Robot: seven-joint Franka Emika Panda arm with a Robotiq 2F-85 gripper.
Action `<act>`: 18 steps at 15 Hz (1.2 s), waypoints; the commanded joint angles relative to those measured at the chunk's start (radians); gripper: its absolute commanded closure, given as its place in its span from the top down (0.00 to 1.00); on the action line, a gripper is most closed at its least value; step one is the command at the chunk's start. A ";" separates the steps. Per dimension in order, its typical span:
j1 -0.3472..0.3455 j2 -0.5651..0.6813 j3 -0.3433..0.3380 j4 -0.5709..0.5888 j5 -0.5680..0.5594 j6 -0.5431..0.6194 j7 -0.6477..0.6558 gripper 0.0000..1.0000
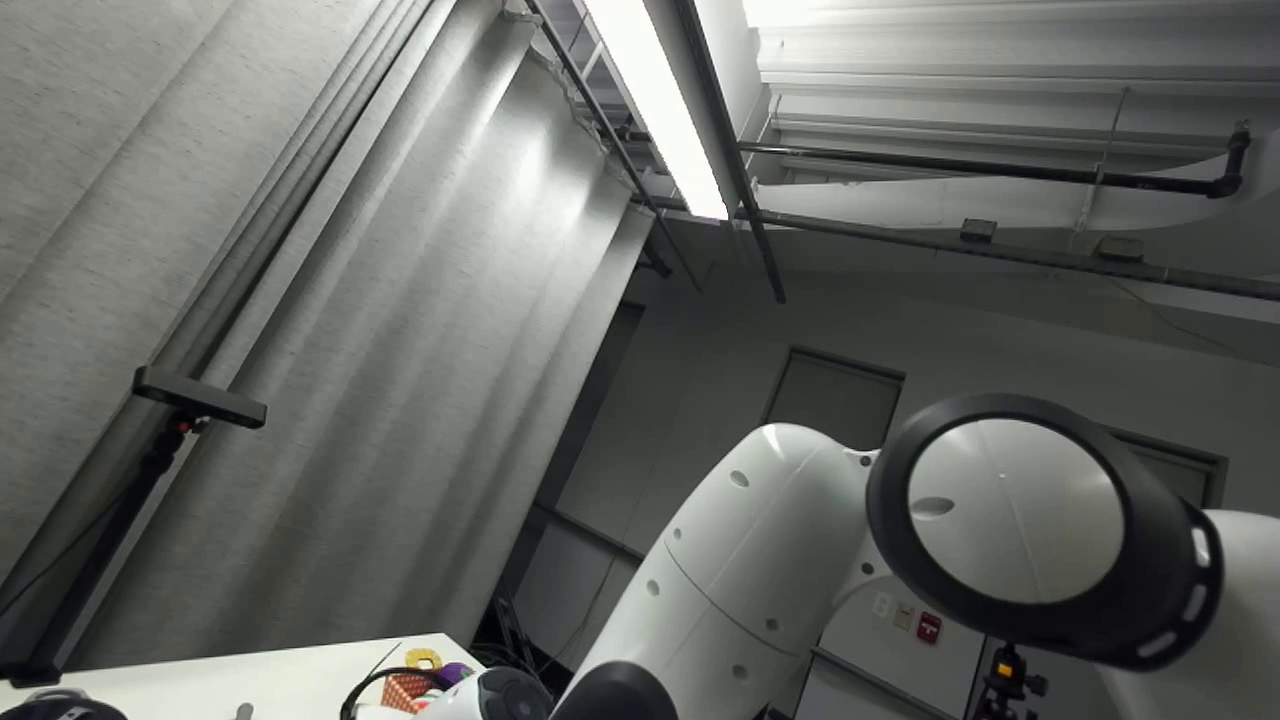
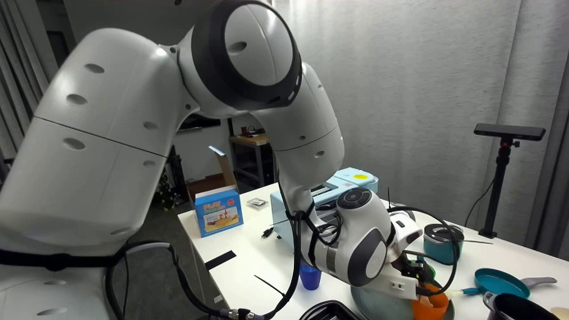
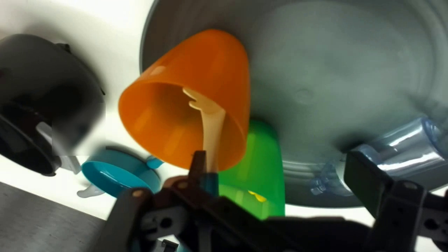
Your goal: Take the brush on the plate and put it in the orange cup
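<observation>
The orange cup (image 3: 196, 70) stands at the rim of the grey-green plate (image 3: 332, 63); both also show in an exterior view, the cup (image 2: 430, 306) and plate (image 2: 378, 304). A utensil (image 3: 211, 136) with a pale, notched head and teal handle has its head inside the cup. I cannot tell whether it is the brush; no other brush is clearly visible. My gripper (image 3: 276, 157) is open, its fingers wide apart above the cups. The teal handle lies along the inner side of the left-hand finger, which hides its lower part.
A green cup (image 3: 262, 164) stands beside the orange one. A clear bottle (image 3: 402, 150) lies on the plate near the right-hand finger. A dark pot (image 3: 70, 87) and teal pan (image 3: 119, 171) stand beyond the plate. A blue cup (image 2: 310, 278) and black tray (image 2: 331, 311) are near the arm.
</observation>
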State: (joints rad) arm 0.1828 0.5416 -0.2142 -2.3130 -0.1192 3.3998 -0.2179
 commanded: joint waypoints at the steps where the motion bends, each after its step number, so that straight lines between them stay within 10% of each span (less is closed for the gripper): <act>1: 0.136 0.000 -0.088 -0.042 0.081 0.052 -0.001 1.00; 10: 0.519 0.085 -0.395 -0.069 0.333 0.157 -0.014 1.00; 18: 0.557 0.116 -0.392 -0.052 0.437 0.179 -0.045 1.00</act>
State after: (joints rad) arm 0.7542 0.6623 -0.6232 -2.3676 0.3003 3.5756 -0.2401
